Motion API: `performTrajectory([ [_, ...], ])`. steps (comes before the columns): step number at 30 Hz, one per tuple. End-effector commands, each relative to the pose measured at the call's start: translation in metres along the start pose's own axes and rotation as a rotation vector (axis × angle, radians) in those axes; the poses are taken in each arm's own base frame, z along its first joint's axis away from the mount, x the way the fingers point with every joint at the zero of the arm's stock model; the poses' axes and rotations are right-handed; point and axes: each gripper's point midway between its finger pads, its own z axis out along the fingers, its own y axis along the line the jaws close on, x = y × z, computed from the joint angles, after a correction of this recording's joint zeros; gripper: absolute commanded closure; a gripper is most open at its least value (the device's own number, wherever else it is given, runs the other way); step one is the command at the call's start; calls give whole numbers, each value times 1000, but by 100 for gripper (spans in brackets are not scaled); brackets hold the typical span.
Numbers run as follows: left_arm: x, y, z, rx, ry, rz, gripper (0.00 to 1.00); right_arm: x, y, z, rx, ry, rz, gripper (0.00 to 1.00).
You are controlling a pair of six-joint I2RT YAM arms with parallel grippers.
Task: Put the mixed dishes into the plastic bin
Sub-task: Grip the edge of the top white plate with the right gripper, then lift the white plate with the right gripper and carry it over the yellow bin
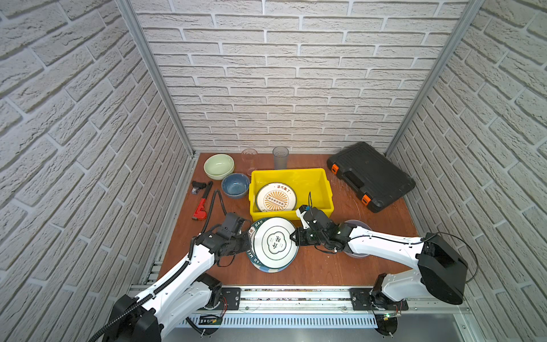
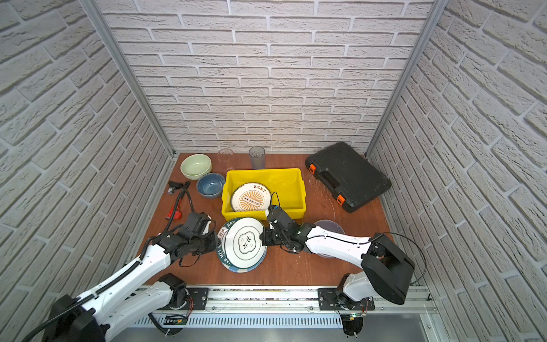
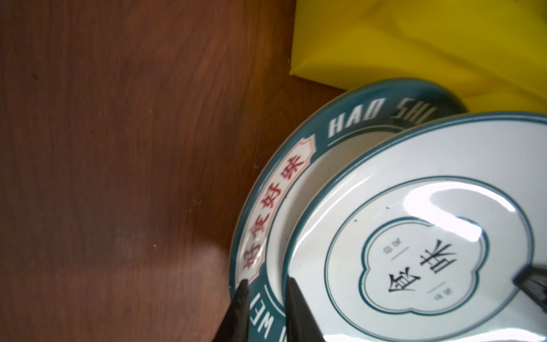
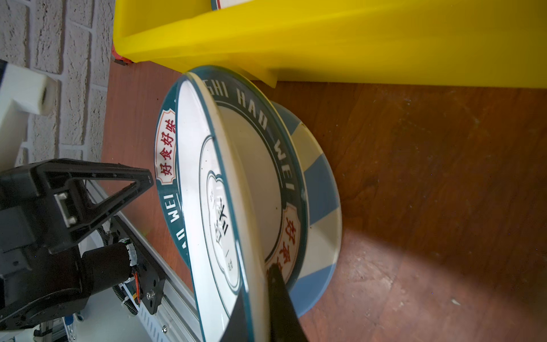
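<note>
The right fingers (image 4: pixel 281 302) pinch the rim of the white plate (image 1: pixel 275 241), tilted above the lettered plate (image 3: pixel 275 189) on the desk (image 1: pixel 325 266) just beside the bin (image 1: pixel 324 189). The left fingers (image 3: pixel 239 308) stand slightly apart at the lettered rim, gripping nothing.

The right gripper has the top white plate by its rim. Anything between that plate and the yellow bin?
Nothing visible does. The white plate, pinched in the right gripper, tilts up just short of the near wall of the bin, which it must clear. Inside, a sunburst plate lies toward the left; bare floor shows to its right.
</note>
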Motion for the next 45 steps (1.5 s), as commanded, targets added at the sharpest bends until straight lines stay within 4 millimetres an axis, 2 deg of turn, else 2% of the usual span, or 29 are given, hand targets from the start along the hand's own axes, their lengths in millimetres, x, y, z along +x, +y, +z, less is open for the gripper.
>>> performTrajectory([
  [1,-11,-2,-12,-18,-28,31,75,-13,20,-21,-31,-39,-65,94],
  [9,-37,-18,-28,-10,-71,63,73,-31,35,-60,-10,-94,-128,94],
  [16,-65,-24,-38,-10,-113,73,68,-60,31,-95,102,-186,-191,94],
  [23,-99,-37,-44,10,-138,100,64,-101,18,-119,136,-284,-152,94],
  [27,-113,-46,-42,7,-133,139,56,-131,11,-129,116,-333,-108,94],
  [31,-125,-47,-38,-16,-136,142,53,-158,4,-131,108,-351,-91,94],
  [35,-133,-49,-30,-20,-144,147,52,-182,-2,-124,97,-353,-76,94],
  [41,-143,-48,-13,-33,-131,159,55,-213,-5,-103,22,-351,-43,94],
  [45,-147,-47,-2,-40,-107,166,59,-227,-11,-84,8,-333,-32,94],
])
